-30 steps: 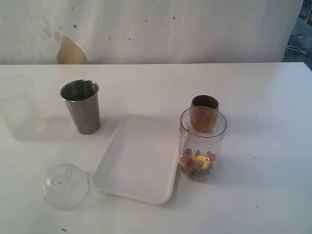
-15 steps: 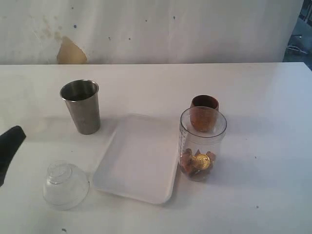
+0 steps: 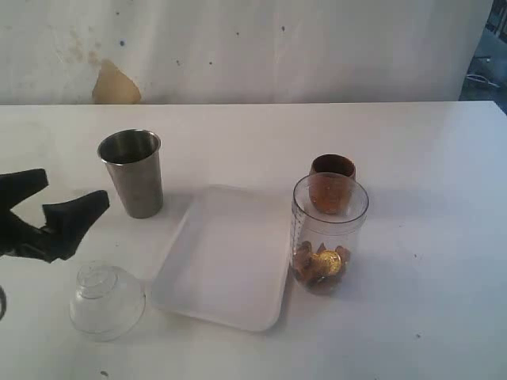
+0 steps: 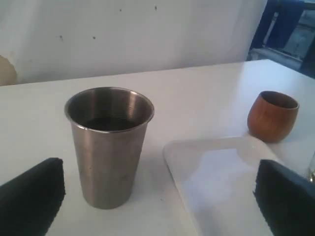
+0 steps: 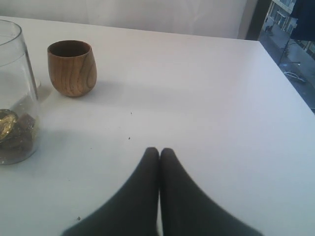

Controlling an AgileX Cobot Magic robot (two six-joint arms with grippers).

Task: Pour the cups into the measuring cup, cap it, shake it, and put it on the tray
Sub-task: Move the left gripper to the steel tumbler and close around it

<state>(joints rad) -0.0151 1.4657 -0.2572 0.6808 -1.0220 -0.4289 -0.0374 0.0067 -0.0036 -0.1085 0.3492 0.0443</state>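
The steel tumbler (image 3: 132, 172) (image 4: 109, 142) stands upright left of the white tray (image 3: 226, 257) (image 4: 221, 182). My left gripper (image 3: 63, 198) (image 4: 160, 189) is open, wide-spread, a little to the left of the tumbler and apart from it. Behind the measuring cup (image 3: 329, 233) (image 5: 12, 93) stands the brown wooden cup (image 3: 333, 180) (image 4: 272, 115) (image 5: 72, 67). The measuring cup is uncapped and holds gold and brown pieces at its bottom. Its clear domed lid (image 3: 105, 301) lies on the table at the front left. My right gripper (image 5: 159, 152) is shut and empty over bare table, out of the exterior view.
The white table (image 3: 428, 158) ends at a stained white wall (image 3: 238, 47) at the back. A table edge shows at the far right (image 5: 290, 83). The tray sits between the tumbler and the measuring cup.
My left gripper has come into the exterior view from the left edge and moved right toward the tumbler, its fingers spread wide. Nothing else has moved.
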